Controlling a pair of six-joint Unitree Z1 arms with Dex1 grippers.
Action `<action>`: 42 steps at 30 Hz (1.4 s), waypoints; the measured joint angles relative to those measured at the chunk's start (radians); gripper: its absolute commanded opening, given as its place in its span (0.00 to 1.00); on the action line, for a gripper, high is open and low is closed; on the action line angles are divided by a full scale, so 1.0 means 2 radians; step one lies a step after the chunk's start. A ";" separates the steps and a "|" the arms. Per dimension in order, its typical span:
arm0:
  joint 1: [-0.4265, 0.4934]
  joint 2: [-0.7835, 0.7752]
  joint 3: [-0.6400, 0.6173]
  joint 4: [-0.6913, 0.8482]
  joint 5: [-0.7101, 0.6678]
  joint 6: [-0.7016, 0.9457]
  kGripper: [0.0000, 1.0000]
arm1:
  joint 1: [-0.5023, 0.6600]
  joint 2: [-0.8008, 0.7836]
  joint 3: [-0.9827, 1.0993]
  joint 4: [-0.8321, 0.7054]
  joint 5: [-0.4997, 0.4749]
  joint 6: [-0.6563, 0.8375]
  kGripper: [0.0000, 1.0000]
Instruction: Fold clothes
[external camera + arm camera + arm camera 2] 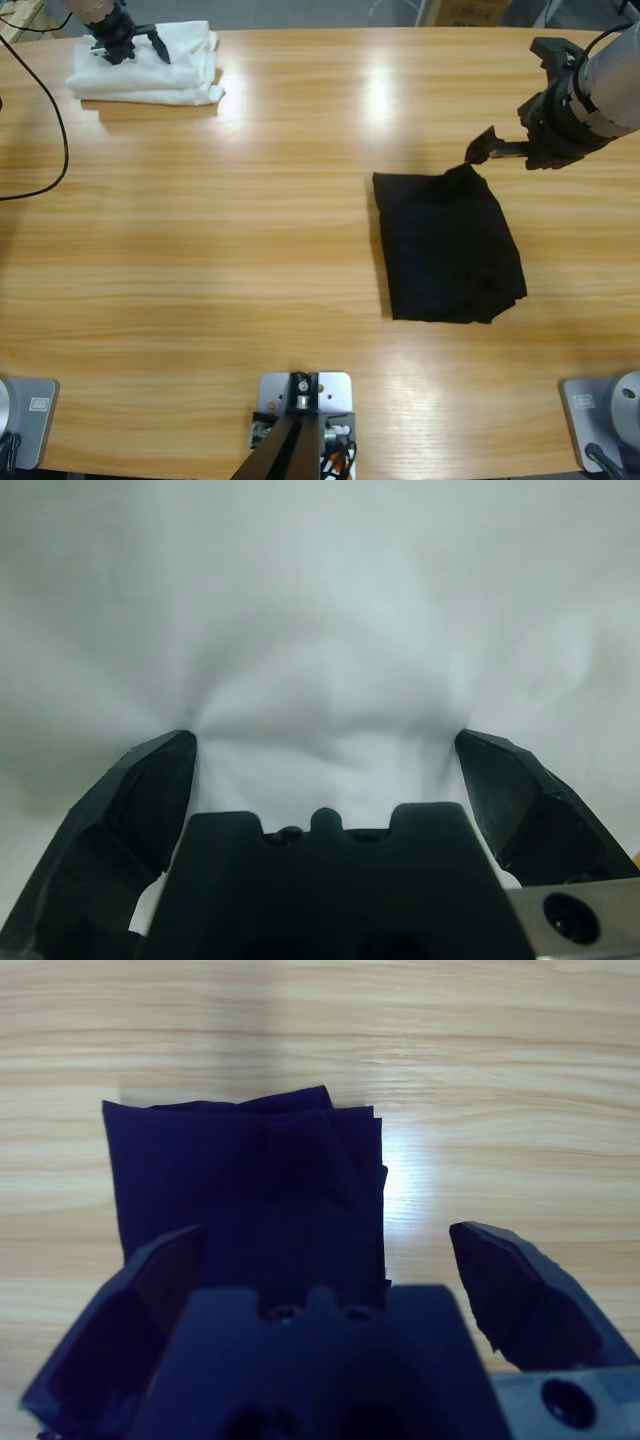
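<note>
Black polo shirt (447,245) is lying folded into a compact rectangle on the wooden table (250,230), right of centre in the high view; collar and lettering are not showing

We're seeing the right gripper (484,149) sitting just past the shirt's far right corner, jaws spread wide and gripping nothing. In the right wrist view the right gripper (325,1250) is looking down at the shirt (245,1180): one jaw is over the dark fabric, the other is over bare wood (480,1080) beside the shirt's edge. Stacked fold layers are showing along that edge. We can't tell whether the jaw tip is touching the cloth or hovering just above it. The right arm is coming in from the right edge of the high view

We're seeing the left gripper (128,44) at the far left corner of the table, well apart from the shirt, sitting on the white folded pile (185,70). Left wrist view is showing the left gripper (325,745) with jaws wide apart, nothing clamped, and white cloth (320,610) filling the whole view, creased between the jaw tips. Tips appear to be pressing into the fabric

A black cable (45,120) is running across the table's left end, near the pile
</note>
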 measured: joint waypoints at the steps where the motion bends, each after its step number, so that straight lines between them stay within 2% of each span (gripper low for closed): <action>1: 0.001 0.000 -0.002 0.003 -0.005 0.000 1.00 | -0.001 0.002 0.000 0.000 0.000 0.000 1.00; 7: -0.009 -0.003 -0.005 0.074 -0.030 0.052 1.00 | -0.001 0.006 -0.002 0.000 0.000 0.000 1.00; 13: -0.062 -0.019 -0.002 0.090 -0.030 0.092 1.00 | -0.001 0.006 -0.003 0.000 0.000 0.000 1.00; 15: -0.075 -0.032 0.018 0.090 -0.030 0.104 1.00 | -0.001 0.003 -0.003 0.000 0.000 0.000 1.00; 17: -0.086 -0.066 0.102 0.058 -0.030 0.111 1.00 | -0.001 -0.002 0.000 0.000 0.000 0.000 1.00; 21: -0.102 -0.169 0.336 -0.082 -0.030 0.112 1.00 | -0.002 -0.022 0.013 0.001 0.000 0.000 1.00; 24: -0.104 -0.227 0.456 -0.149 -0.030 0.128 1.00 | -0.002 -0.032 0.021 0.001 0.000 0.000 1.00; 34: -0.128 -0.352 0.699 -0.247 -0.030 0.227 1.00 | -0.002 -0.077 0.045 0.001 0.007 0.007 1.00; 38: -0.169 -0.395 0.771 -0.274 -0.030 0.251 1.00 | -0.002 -0.096 0.065 0.001 0.015 0.014 1.00; 42: -0.238 -0.419 0.810 -0.288 -0.013 0.319 1.00 | -0.002 -0.118 0.083 -0.003 0.023 0.019 1.00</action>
